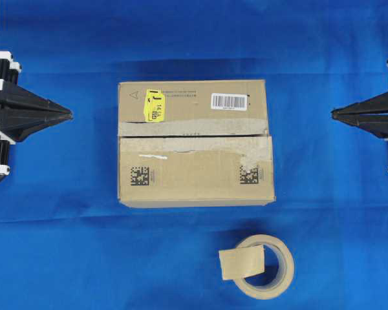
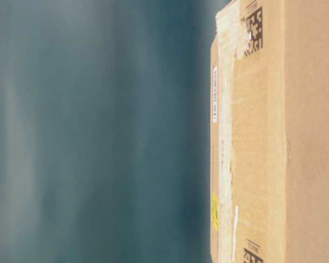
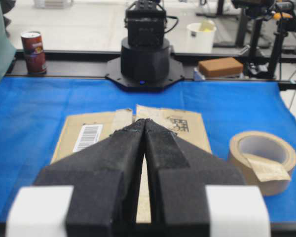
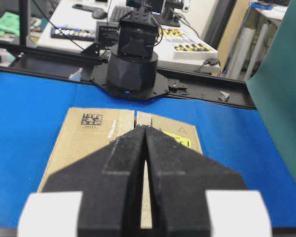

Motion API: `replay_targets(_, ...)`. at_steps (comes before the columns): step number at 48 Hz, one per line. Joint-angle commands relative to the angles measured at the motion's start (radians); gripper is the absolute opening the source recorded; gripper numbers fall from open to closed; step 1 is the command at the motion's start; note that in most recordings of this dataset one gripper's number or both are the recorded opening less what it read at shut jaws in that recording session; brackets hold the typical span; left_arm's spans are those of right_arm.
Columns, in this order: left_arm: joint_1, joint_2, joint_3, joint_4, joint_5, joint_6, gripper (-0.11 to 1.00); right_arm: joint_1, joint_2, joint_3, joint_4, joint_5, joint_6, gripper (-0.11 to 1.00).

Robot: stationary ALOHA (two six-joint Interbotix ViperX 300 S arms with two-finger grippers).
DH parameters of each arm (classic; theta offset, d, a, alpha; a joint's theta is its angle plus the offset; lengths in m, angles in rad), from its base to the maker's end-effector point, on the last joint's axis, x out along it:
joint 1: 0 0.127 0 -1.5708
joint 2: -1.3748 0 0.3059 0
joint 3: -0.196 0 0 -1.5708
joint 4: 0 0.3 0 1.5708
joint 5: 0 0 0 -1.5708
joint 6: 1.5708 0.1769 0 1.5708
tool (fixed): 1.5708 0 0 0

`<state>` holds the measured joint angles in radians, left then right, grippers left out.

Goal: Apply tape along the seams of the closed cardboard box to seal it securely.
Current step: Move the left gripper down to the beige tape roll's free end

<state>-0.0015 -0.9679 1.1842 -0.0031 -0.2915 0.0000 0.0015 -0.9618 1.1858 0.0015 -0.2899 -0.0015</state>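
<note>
Both pincers clenched, nothing held.
The cardboard box (image 1: 195, 143) sits mid-table (image 1: 64, 245), seam (image 1: 194, 135) untaped; left pincer (image 1: 70, 115) waits at nine o'clock, right pincer (image 1: 334, 114) at three, tape strip (image 1: 238, 263) on its roll (image 1: 265, 266) at five.

Table-level backdrop blurs, perhaps cloth; cardboard box (image 2: 274, 137) cut off rightward.

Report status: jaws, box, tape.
Left gripper and right gripper shut, empty, parked clear of the cardboard box. Seam untaped. Tape strip hanging off the roll, beside the box. Nothing in the way.
</note>
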Motion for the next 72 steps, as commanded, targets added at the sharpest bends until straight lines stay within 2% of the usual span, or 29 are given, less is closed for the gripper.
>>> replay_targets(1, -0.025, 0.014, -0.02, -0.012, 0.011, 0.017, 0.0, 0.003, 0.011, -0.032, 0.002, -0.005, 0.006, 0.02)
replay_targets(10, -0.067, 0.02, -0.02, -0.012, -0.014, 0.077, 0.0, 0.003, 0.011, -0.037, 0.005, 0.02, 0.009, 0.02)
replay_targets(18, -0.149, 0.058, -0.021, -0.014, -0.08, 0.221, 0.0, 0.003, 0.011, -0.037, 0.012, 0.02, 0.009, 0.02)
replay_targets(26, -0.21, 0.118, -0.04, -0.012, -0.147, 0.276, 0.0, 0.003, 0.012, -0.037, 0.014, 0.017, 0.009, 0.02)
replay_targets(30, -0.236, 0.156, -0.048, -0.012, -0.156, 0.345, 0.0, 0.005, 0.014, -0.037, 0.014, 0.017, 0.009, 0.02)
replay_targets(34, -0.276, 0.206, -0.06, -0.012, -0.176, 0.442, 0.02, 0.003, 0.015, -0.04, 0.014, 0.017, 0.008, 0.02)
replay_targets(39, -0.319, 0.27, -0.075, -0.014, -0.201, 0.558, 0.21, 0.003, 0.021, -0.04, 0.014, 0.017, 0.008, 0.02)
replay_targets(46, -0.367, 0.388, -0.107, -0.014, -0.202, 0.73, 0.65, 0.005, 0.025, -0.041, 0.014, 0.015, 0.008, 0.02)
replay_targets(48, -0.38, 0.443, -0.133, -0.014, -0.209, 0.785, 0.73, 0.003, 0.026, -0.041, 0.014, 0.014, 0.006, 0.02)
replay_targets(49, -0.385, 0.465, -0.144, -0.015, -0.207, 0.807, 0.73, 0.005, 0.028, -0.041, 0.014, 0.015, 0.006, 0.02)
replay_targets(53, -0.402, 0.566, -0.198, -0.021, -0.207, 0.891, 0.6, 0.003, 0.028, -0.041, 0.012, 0.014, 0.006, 0.02)
replay_targets(58, -0.413, 0.687, -0.268, -0.025, -0.207, 0.973, 0.58, 0.003, 0.028, -0.041, 0.012, 0.017, 0.005, 0.02)
replay_targets(63, -0.419, 0.799, -0.339, -0.026, -0.202, 1.019, 0.57, 0.003, 0.034, -0.04, 0.012, 0.018, 0.005, 0.02)
replay_targets(72, -0.42, 0.965, -0.451, -0.032, -0.199, 1.06, 0.56, 0.003, 0.04, -0.038, 0.011, 0.018, 0.003, 0.02)
